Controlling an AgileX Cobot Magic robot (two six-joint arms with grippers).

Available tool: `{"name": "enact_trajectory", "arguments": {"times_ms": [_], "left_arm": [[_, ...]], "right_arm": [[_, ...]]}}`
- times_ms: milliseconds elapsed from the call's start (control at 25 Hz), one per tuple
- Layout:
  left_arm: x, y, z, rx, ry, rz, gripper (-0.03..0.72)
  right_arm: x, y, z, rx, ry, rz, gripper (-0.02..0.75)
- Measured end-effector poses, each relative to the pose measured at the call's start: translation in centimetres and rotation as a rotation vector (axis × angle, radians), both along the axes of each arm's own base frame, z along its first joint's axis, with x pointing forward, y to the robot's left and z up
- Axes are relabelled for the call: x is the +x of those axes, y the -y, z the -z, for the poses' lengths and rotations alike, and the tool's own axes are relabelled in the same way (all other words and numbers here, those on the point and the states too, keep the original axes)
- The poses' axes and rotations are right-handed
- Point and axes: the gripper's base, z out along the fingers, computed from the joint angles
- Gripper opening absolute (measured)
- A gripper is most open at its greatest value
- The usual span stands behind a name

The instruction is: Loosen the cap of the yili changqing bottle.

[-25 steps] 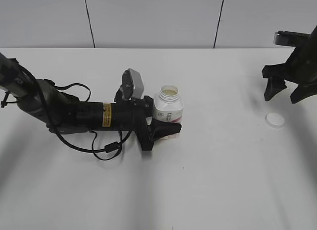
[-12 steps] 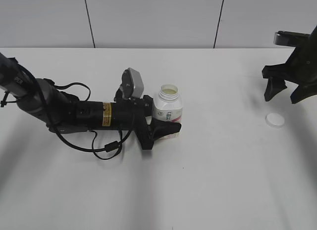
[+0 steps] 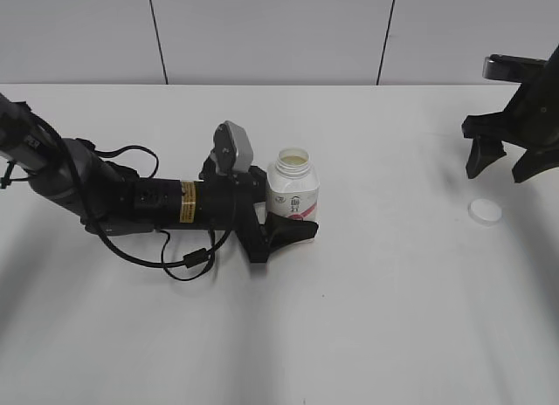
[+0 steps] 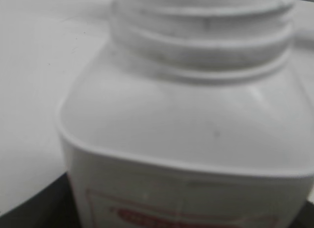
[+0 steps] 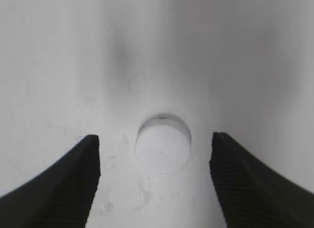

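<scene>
Small squarish white plastic bottle with a pink-red label (image 3: pixel 294 193) is standing upright on the white table (image 3: pixel 367 318) by the black left gripper (image 3: pixel 290 223), left of centre; neck is uncapped. Small round white plastic cap (image 3: pixel 485 212) is seen flat on the table at far right. Black right gripper (image 3: pixel 508 165) is held above it, jaws spread, nothing gripped.

The bottle (image 3: pixel 293 194) is showing white with a pink-red label, the cap (image 3: pixel 485 212) is lying plain white on the white table (image 3: pixel 393 318), and both grippers are showing black, the left arm (image 3: pixel 131 200) wearing a yellow band.
</scene>
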Motion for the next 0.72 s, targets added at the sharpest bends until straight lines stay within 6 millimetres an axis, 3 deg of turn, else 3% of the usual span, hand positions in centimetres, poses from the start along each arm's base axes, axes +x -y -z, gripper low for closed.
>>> {"name": "enact_trajectory", "arguments": {"times_ms": [240,720], "left_arm": [[-0.1,0.1,-0.5,-0.046,-0.012,0.012,0.529],[-0.1,0.4,-4.4,-0.079,-0.015,0.048,0.531]], "right_arm": [[0.0,0.0,0.0,0.000,0.000,0.000,0.552],[0.0,0.0,-0.3,0.001,-0.016,-0.006,0.549]]}}
